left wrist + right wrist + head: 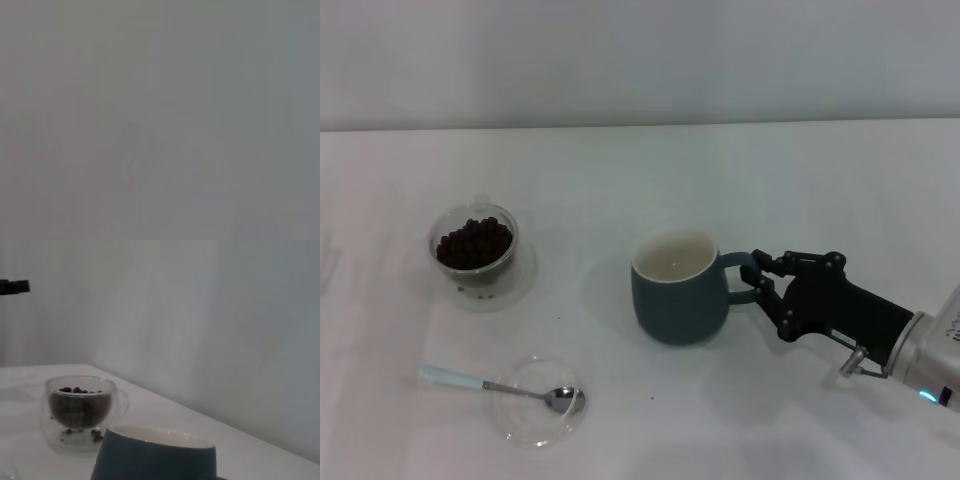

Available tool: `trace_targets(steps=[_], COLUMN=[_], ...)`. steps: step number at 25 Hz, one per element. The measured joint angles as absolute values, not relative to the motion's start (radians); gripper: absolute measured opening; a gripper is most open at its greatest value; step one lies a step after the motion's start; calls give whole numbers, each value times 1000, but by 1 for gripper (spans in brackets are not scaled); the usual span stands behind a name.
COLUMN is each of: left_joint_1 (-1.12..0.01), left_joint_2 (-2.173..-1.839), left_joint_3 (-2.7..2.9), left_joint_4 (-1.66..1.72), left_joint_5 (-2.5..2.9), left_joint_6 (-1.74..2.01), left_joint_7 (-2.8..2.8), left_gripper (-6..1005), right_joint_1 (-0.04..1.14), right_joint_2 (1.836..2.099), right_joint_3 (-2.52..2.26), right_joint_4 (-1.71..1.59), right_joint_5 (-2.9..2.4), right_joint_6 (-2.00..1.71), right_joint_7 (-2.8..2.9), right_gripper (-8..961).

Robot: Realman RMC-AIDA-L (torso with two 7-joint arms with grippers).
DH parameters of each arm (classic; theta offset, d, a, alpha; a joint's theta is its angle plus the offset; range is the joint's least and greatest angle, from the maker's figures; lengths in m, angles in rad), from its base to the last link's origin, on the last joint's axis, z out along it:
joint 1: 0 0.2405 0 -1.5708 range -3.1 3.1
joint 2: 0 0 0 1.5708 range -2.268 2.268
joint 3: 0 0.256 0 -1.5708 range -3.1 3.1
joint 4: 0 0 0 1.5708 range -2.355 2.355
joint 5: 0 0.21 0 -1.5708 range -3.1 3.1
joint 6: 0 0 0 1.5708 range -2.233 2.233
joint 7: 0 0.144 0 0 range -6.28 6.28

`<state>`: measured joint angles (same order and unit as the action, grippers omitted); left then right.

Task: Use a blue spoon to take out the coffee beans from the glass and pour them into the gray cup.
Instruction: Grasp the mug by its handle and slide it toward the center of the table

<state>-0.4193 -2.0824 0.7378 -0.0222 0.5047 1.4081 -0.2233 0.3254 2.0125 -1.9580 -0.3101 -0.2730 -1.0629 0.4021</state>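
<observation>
- the right gripper has its jaws on both sides of the gray cup handle.
- the glass of coffee beans sits far left.
- the blue spoon lies on a clear dish.

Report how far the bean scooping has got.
Nothing is transferred yet: the coffee beans all sit in the glass, and the gray cup shows only its cream inside. In hand: the right gripper is at the cup's handle, fingers on either side of it. Left to do: pick up the blue spoon, which lies untouched with its bowl in the clear dish, then scoop and pour.
</observation>
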Motion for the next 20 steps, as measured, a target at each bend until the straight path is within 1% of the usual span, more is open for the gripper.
trace_targets(steps=[15,20], left_joint_1=[-407,-403], left_joint_2=[-2083,-2083], left_joint_3=[738,738], left_joint_4=[-24,-26], left_joint_5=[505,505], left_joint_6=[1408,1408], left_joint_7=[-226,-227], left_gripper=[891,891], right_joint_1=[332,330], right_joint_2=[2014,2011], right_joint_3=[-2032,-2018], right_joint_4=[-344,-338], right_joint_5=[-272,-268], right_joint_6=[-1061,-1060], right_joint_7=[399,391], right_gripper=[175,177])
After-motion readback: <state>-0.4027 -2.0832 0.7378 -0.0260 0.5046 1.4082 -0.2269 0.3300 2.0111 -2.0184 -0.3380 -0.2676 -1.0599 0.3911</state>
